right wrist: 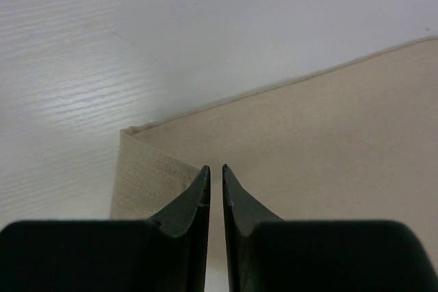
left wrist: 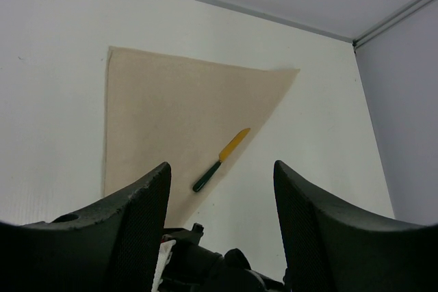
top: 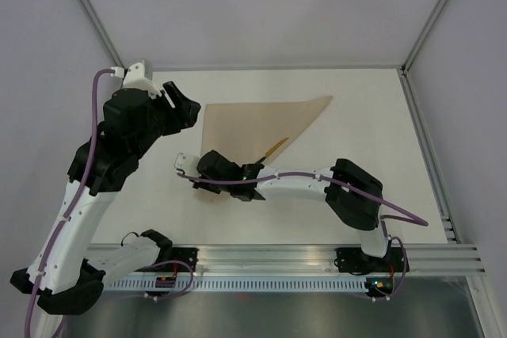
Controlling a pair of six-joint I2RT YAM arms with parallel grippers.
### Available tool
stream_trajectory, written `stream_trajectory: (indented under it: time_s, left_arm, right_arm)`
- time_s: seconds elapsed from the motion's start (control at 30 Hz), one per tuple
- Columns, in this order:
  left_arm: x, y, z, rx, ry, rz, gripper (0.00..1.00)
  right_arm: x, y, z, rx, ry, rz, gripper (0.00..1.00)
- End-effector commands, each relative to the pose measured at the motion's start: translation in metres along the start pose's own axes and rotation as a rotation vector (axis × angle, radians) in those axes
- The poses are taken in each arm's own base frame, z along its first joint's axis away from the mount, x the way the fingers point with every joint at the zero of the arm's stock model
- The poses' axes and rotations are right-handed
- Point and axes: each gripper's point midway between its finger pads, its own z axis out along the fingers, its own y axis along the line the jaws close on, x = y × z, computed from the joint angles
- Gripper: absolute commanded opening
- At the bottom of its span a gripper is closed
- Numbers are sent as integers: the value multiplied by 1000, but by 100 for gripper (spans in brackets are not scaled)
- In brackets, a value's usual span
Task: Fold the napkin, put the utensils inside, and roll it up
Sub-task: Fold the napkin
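My right gripper (right wrist: 215, 167) (jaws nearly closed) sits at the folded beige-tan fabric napkin's (top: 253, 128) near corner; left gripper (left wrist: 220, 165) gapes wide, holding nothing.

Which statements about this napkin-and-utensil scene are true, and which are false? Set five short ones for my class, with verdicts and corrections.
1. The napkin lies folded into a triangle. True.
2. The left gripper holds the utensil. False: the utensil lies along the napkin's slanted edge, and the left gripper is open and empty.
3. The utensil has a yellow-orange end and a dark green end. True.
4. The right gripper has its jaws wide apart. False: they are almost together, at the napkin's near corner.
5. The napkin is already rolled up. False: it lies flat on the table.
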Motion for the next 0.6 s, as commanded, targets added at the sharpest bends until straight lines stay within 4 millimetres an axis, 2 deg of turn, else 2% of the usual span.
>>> stream_trajectory:
  time_s: [0.0, 0.03, 0.3, 0.57]
  left_arm:
    - [-8, -13, 3, 53, -21, 14, 67]
    - [-8, -13, 5, 55, -22, 14, 67]
    - [0, -22, 26, 81, 10, 16, 67]
    - [8, -27, 41, 94, 32, 17, 67]
  right_arm:
    - [3, -40, -20, 89, 14, 51, 17]
    - [4, -53, -25, 107, 12, 68, 17]
    - [30, -111, -42, 199, 40, 130, 15]
    - [58, -185, -58, 311, 57, 207, 15]
